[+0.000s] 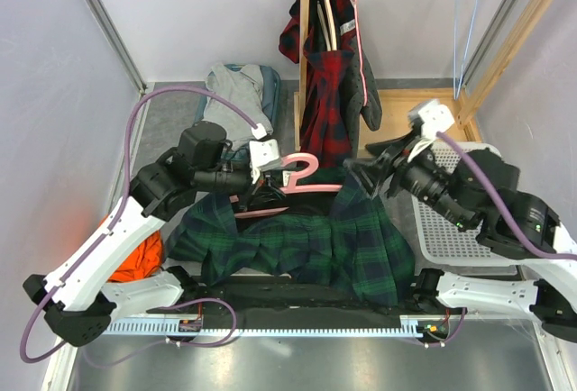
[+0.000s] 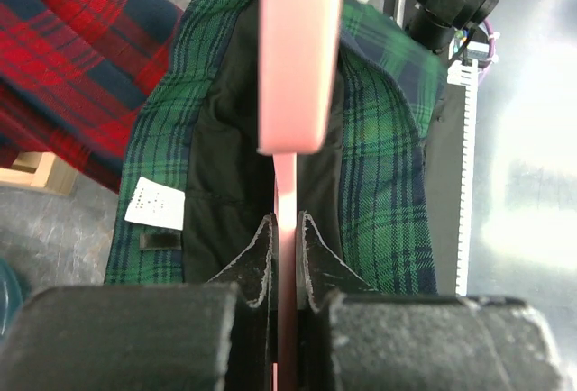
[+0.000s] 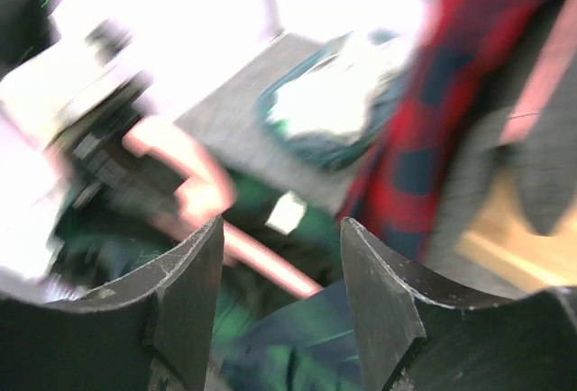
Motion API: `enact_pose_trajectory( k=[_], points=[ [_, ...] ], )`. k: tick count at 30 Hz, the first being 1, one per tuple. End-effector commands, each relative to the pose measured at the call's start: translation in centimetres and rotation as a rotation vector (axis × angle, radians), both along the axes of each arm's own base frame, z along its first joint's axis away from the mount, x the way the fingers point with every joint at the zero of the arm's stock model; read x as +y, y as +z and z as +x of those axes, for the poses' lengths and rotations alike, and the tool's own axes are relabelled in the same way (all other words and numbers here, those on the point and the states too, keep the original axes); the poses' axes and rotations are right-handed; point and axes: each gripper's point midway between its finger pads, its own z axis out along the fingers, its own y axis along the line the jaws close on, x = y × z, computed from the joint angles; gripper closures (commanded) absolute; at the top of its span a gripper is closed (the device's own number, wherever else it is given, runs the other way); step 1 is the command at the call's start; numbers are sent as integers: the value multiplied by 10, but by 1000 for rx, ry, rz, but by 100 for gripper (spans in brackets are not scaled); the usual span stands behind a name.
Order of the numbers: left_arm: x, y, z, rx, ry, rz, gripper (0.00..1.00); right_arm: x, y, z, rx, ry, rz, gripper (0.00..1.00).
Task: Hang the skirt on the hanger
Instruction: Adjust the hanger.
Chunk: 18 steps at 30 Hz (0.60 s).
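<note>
The left claw is clamped together on the upper part of the pink hanger, just below the hook, with one finger pad pressed against each side of it. The hanger is held above the counter, in front of the arm bases. The green plaid skirt hangs from the hanger directly ahead of the left claw. Its waistband wraps both sides of the hanger body, and its hem spreads down to the near counter edge. A white label shows on the dark lining of the skirt. The right claw stands at the right end of the hanger, just beside the top edge of the skirt. Its fingers are apart and hold nothing. The right wrist view is blurred. A red plaid garment hangs on the wooden rack behind.
</note>
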Motion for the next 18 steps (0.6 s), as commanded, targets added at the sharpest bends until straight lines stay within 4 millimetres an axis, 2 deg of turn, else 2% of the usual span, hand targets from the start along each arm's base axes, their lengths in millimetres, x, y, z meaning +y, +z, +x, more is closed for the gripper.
enact_pose_trajectory(
  k=[1, 5, 6, 8, 9, 11, 12, 13, 15, 16, 17, 18],
  points=[
    [2, 33, -3, -63, 19, -104, 98, -38, 43, 37, -39, -316, 82, 39],
    [6, 36, -12, -64, 5, -119, 98, -33, 66, 64, -78, -460, 51, 38],
    [6, 35, -14, -57, 1, -121, 98, -22, 75, 74, -86, -483, 47, 34],
    [8, 35, -18, -52, -6, -129, 98, -16, 82, 87, -109, -537, 13, 29],
    [8, 35, -20, -45, -8, -132, 98, -4, 88, 96, -115, -553, 9, 25],
    [9, 34, -23, -40, -12, -136, 98, 3, 91, 112, -122, -582, -4, 21],
    [9, 34, -24, -36, -13, -140, 98, 13, 94, 121, -122, -587, -1, 19],
    [10, 34, -25, -36, -13, -140, 98, 9, 94, 133, -120, -617, -2, 18],
    [11, 35, -27, -34, -10, -148, 98, 16, 93, 151, -109, -629, 14, 16],
    [11, 35, -27, -33, -10, -151, 98, 9, 92, 162, -104, -663, 14, 16],
    [11, 34, -27, -28, -10, -152, 98, 14, 85, 172, -95, -665, 1, 16],
    [11, 34, -28, -27, -11, -153, 98, 13, 87, 177, -91, -671, 19, 16]
  ],
)
